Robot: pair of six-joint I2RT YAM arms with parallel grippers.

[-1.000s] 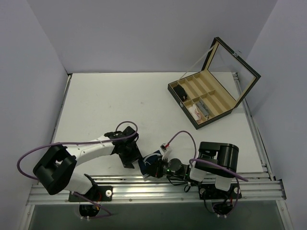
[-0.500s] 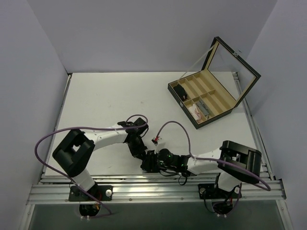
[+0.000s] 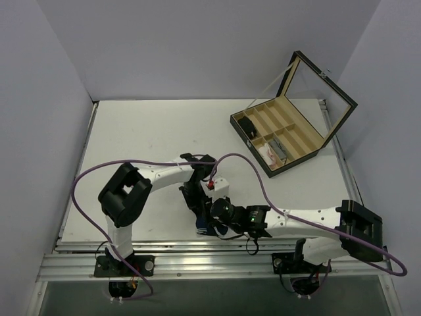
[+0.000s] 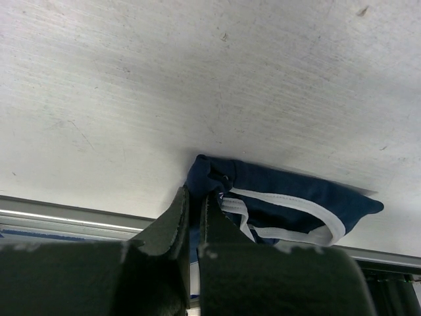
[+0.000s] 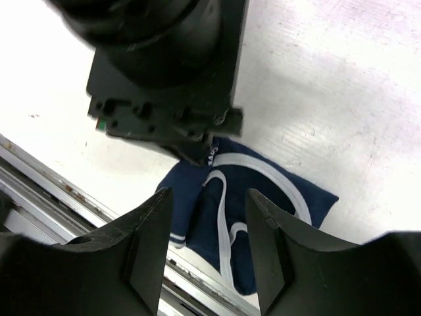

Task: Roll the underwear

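The left gripper (image 4: 195, 197) is pinched shut on a corner of the underwear (image 4: 283, 201), which lies folded at the table's (image 3: 145, 131) near edge by the rail (image 4: 59, 214), with the right gripper (image 5: 207, 197) hanging open and empty above it — one tug nearward, I reckon, and the cloth slides off or unfolds.

The underwear (image 4: 289, 197) is dark navy blue, edged with thin white trim. The table (image 3: 145, 138) beneath it is off-white with faint grey scuffs. The box (image 3: 297, 162) is black outside and tan inside. The left arm (image 3: 164, 174) and right arm (image 3: 309, 220) are white with black joints.
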